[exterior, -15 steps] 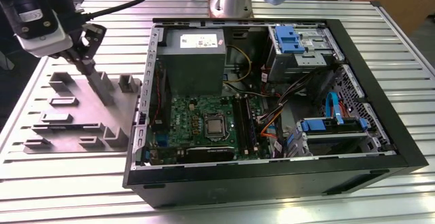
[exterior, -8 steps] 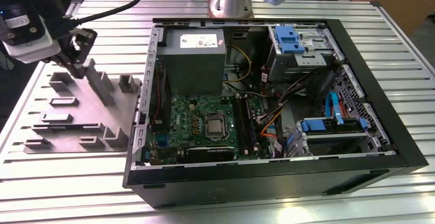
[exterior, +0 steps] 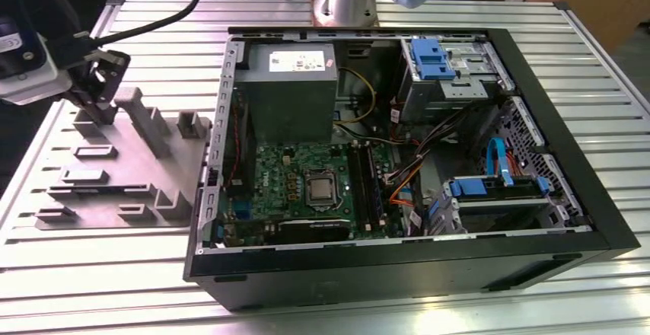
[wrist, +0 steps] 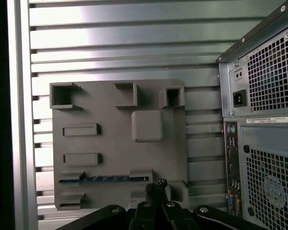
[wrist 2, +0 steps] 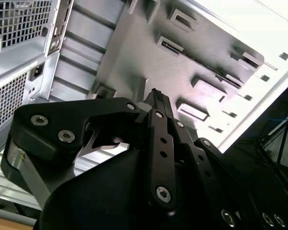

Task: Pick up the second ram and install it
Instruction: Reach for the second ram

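- Black linkage of the gripper (wrist 2: 155, 96) lies closest to the lens in the second wrist view. Its links run together to one narrow tip.
- Gripper state: closed. In the first wrist view the fingertips (wrist: 160, 183) meet with no gap between them.
- Gripper position: upper left of the exterior view (exterior: 97, 105), well above the grey fixture plate (exterior: 122, 175), beside a tall fixture block (exterior: 133, 105).
- Second ram (wrist: 105, 178): a thin dark-blue stick seated on edge in a slot of the fixture plate (wrist: 105, 143), along the plate edge nearest the gripper.
- Relation of gripper to second ram: the closed tip (wrist: 156, 186) is high above the plate, well clear of the stick. They do not touch.
- Fixture plate: flat on the slatted metal table (exterior: 152, 15), just beside the computer case (exterior: 406, 274), on the exterior view's left of it.
- Computer case: lying on its side with the side panel off. The green motherboard (exterior: 294, 183) sits at centre frame, and the grey power-supply box (exterior: 289, 91) lies above it in the frame.
- Arm base (exterior: 345, 4): top centre of the exterior view, behind the case.
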Robot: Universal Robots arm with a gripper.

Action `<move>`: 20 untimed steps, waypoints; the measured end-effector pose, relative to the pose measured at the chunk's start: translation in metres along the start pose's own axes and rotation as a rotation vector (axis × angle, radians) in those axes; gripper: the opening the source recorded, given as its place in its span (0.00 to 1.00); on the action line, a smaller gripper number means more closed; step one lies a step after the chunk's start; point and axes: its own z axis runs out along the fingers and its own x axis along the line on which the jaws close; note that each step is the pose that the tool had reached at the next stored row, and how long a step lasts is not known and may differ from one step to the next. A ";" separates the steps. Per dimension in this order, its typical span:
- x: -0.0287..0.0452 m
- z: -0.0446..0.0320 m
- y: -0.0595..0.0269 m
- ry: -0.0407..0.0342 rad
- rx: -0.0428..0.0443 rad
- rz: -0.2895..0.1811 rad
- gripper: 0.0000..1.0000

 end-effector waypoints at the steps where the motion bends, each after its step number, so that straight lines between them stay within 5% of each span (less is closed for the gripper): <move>1: 0.0012 0.0005 -0.0010 0.0000 0.0000 0.000 0.10; 20: 0.0215 0.0151 -0.0124 0.0000 0.0000 0.000 0.10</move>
